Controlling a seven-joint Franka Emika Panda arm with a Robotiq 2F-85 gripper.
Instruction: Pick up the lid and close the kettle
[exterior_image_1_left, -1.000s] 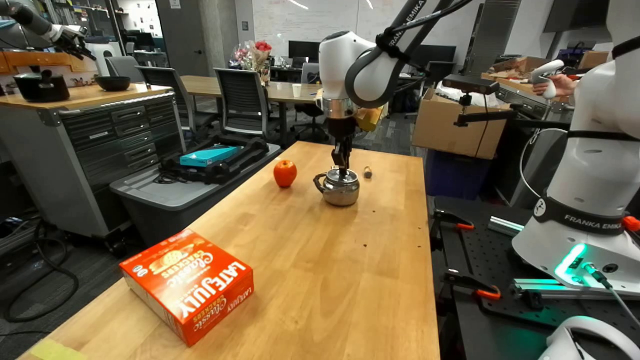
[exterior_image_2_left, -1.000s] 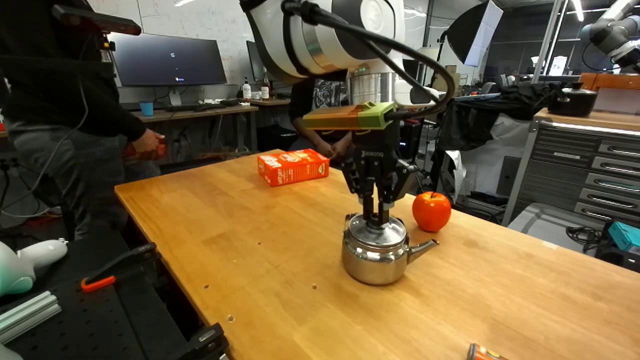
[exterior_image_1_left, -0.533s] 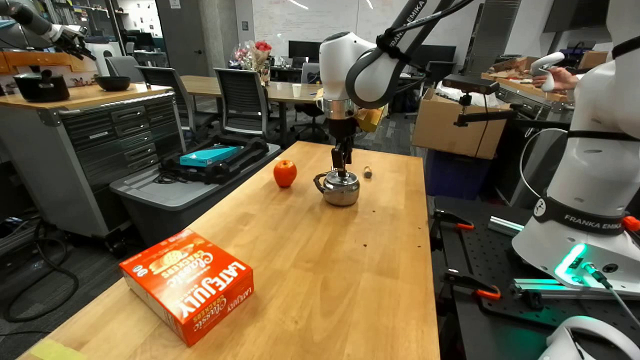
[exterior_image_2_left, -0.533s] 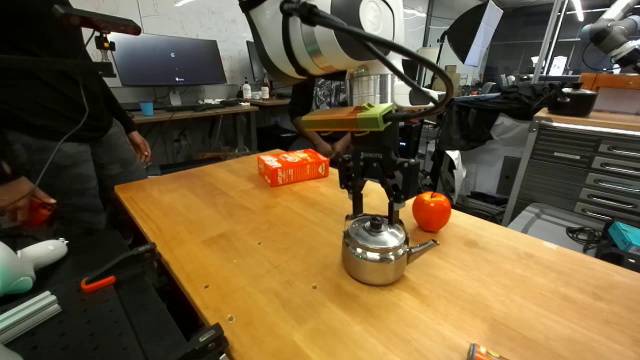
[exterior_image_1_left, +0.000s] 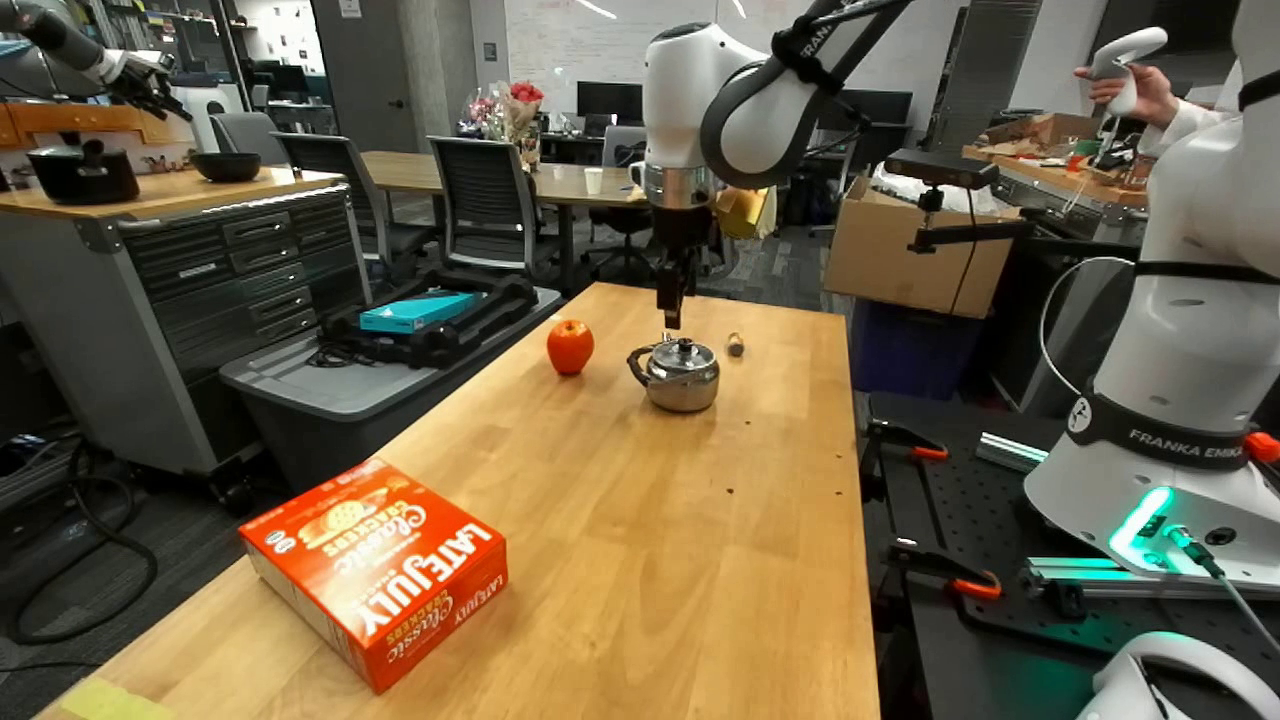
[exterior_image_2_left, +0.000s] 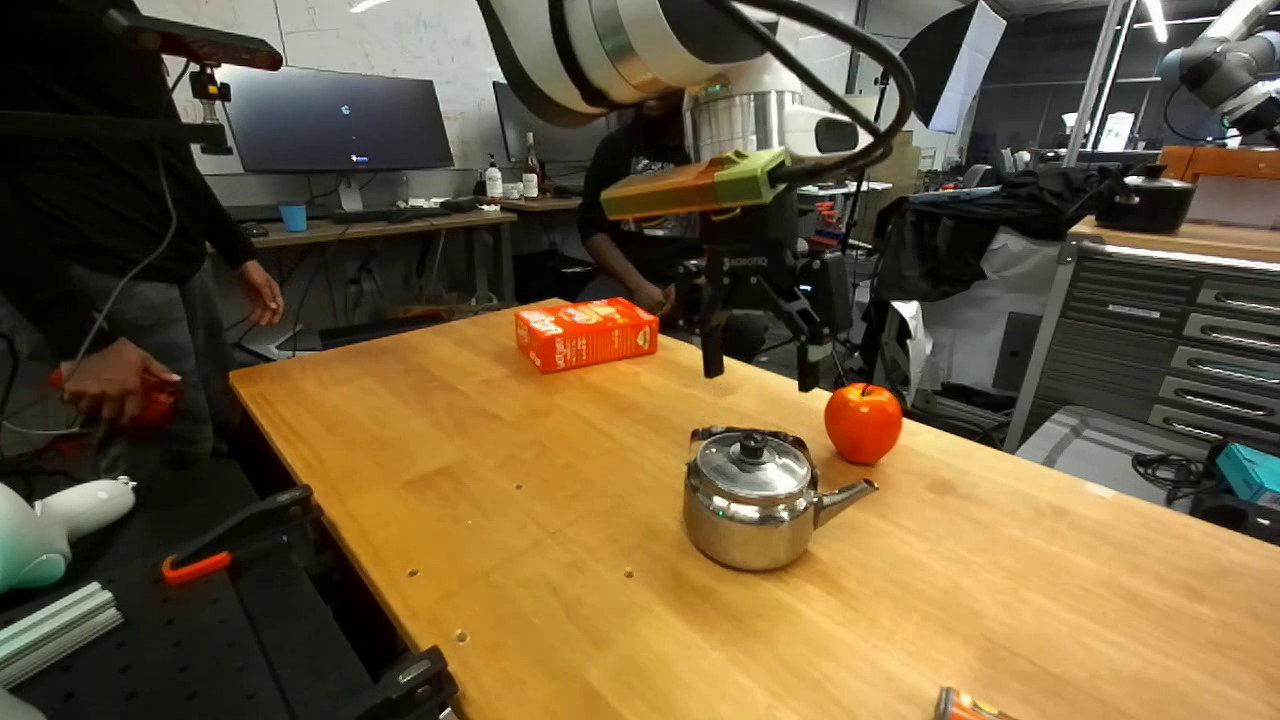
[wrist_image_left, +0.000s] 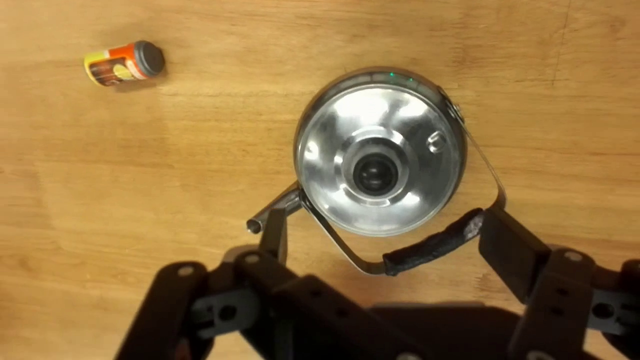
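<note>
Far and left on the table (exterior_image_2_left: 560, 470), in an exterior view, lies a cracker box (exterior_image_2_left: 586, 336). Nearer, toward the middle, the lid (exterior_image_2_left: 752, 476) sits level on the upright kettle (exterior_image_2_left: 748, 535), seemingly closing it; thin metal, probably light, stiff and slippery, it is best taken by its black knob (exterior_image_2_left: 753, 447). Above and farther back hangs the gripper (exterior_image_2_left: 760, 373), fingers (exterior_image_2_left: 712, 360) spread wide, holding nothing. At right stands an apple (exterior_image_2_left: 863, 424).
</note>
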